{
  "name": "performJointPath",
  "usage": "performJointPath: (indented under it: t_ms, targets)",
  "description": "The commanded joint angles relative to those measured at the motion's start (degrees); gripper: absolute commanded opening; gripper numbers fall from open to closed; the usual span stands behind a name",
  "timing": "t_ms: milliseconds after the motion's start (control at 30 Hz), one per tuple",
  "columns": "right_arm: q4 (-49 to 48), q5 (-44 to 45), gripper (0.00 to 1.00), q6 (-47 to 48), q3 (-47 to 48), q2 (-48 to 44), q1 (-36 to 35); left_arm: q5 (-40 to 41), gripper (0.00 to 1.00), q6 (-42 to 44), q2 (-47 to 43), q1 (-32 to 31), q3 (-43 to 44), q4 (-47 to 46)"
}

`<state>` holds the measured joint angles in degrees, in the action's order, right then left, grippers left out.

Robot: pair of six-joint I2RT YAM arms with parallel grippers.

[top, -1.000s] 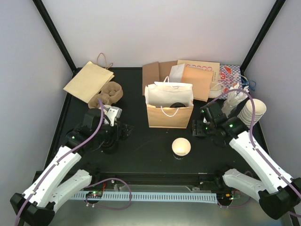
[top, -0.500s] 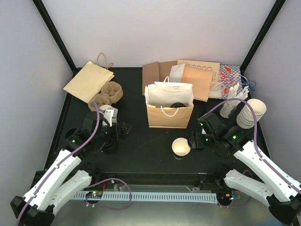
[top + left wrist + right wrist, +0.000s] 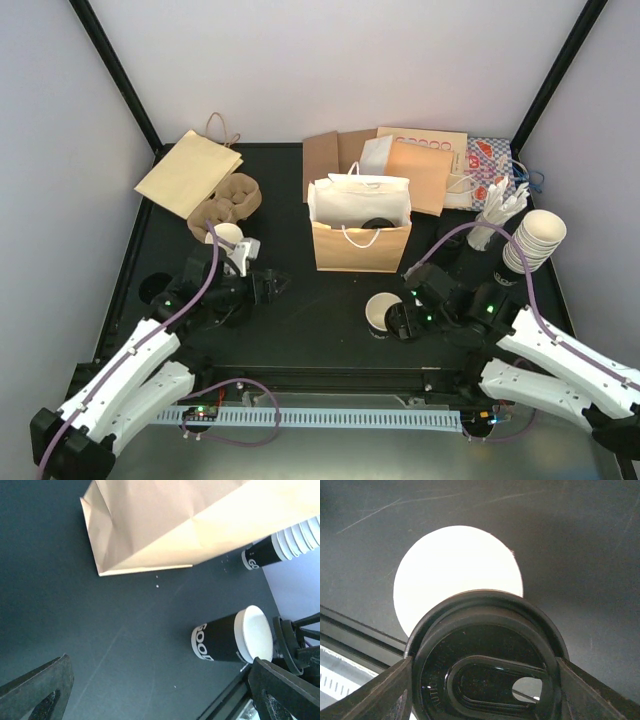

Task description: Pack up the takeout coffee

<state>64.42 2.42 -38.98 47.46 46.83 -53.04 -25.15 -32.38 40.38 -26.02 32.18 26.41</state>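
An open paper cup (image 3: pixel 381 312), black outside and cream inside, stands lidless in front of the brown paper bag (image 3: pixel 360 245). My right gripper (image 3: pixel 402 320) is at the cup's right side, shut on a round black sip lid (image 3: pixel 485 666) by its edges. In the right wrist view the lid covers the near part of the cup's mouth (image 3: pixel 455 570) and hangs above it. My left gripper (image 3: pixel 272 287) is left of the bag, open and holding nothing. The left wrist view shows the cup (image 3: pixel 225 641) at the lower right, by the left gripper's (image 3: pixel 160 700) right finger. A dark round thing (image 3: pixel 377 222) shows inside the bag.
A stack of lidless cream cups (image 3: pixel 535 238) stands at the right edge, also seen from the left wrist (image 3: pixel 297 539). A brown pulp carrier tray (image 3: pixel 228 198) sits at the back left beside a flat brown bag (image 3: pixel 188 172). More flat bags (image 3: pixel 420 168) lie behind the standing bag.
My right gripper has carried the black lid left and nearer, from beside the brown bag's right front corner to the open cup. The left gripper has shifted slightly right, still open.
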Motion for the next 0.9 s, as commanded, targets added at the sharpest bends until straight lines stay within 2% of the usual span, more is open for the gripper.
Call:
performJointPath:
  t_ms: [0,267,600,867]
  targets:
    - [-2.9,2.4,0.72,-2.8,-0.9,-0.4,-3.8,-5.8,0.99,-5.2,-1.3,-1.1,-3.6,-8.1]
    - [-6.2,3.5,0.7,-2.8,-2.0,-0.4,-7.6,-4.4,0.99,-8.4,-1.9,-6.1,-5.7,-12.7]
    - [-9.1,5.6,0.69,-2.8,-2.2,1.4,-11.7,1.7,0.99,-12.0,0.5,-16.4,-7.1,-19.0]
    - [-8.9,11.7,0.68,-3.8,-0.8,2.9,-12.0,3.5,0.99,-13.0,4.3,-20.8,-6.7,-22.7]
